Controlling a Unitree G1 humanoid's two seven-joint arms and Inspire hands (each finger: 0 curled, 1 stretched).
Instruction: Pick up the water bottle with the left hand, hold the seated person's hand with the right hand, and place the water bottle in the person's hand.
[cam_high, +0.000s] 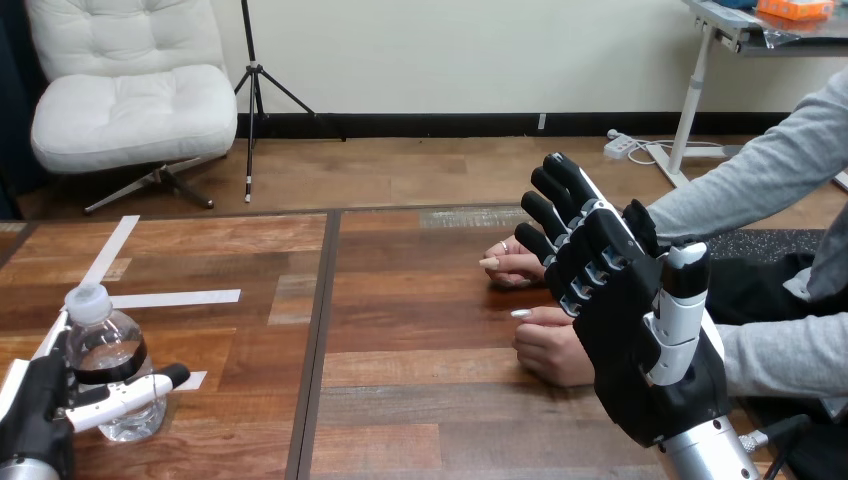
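A clear water bottle (104, 338) with a white cap stands upright on the wooden table (420, 400) near its front left corner. My left hand (35, 412) is at it: the thumb crosses the bottle's front and a black band runs around the bottle. My right hand (640, 350) is raised at the right with its palm toward me and its fingers nearly straight, holding nothing. Behind its fingers, the person's two hands rest on the table, the farther hand (512, 265) and the nearer hand (548, 352). My right hand partly hides both; I cannot tell whether it touches them.
White tape strips (175, 298) lie on the table's left half, just beyond the bottle. A dark seam (318, 340) runs front to back between the two table boards. The person's grey sleeves (770, 170) come in from the right edge.
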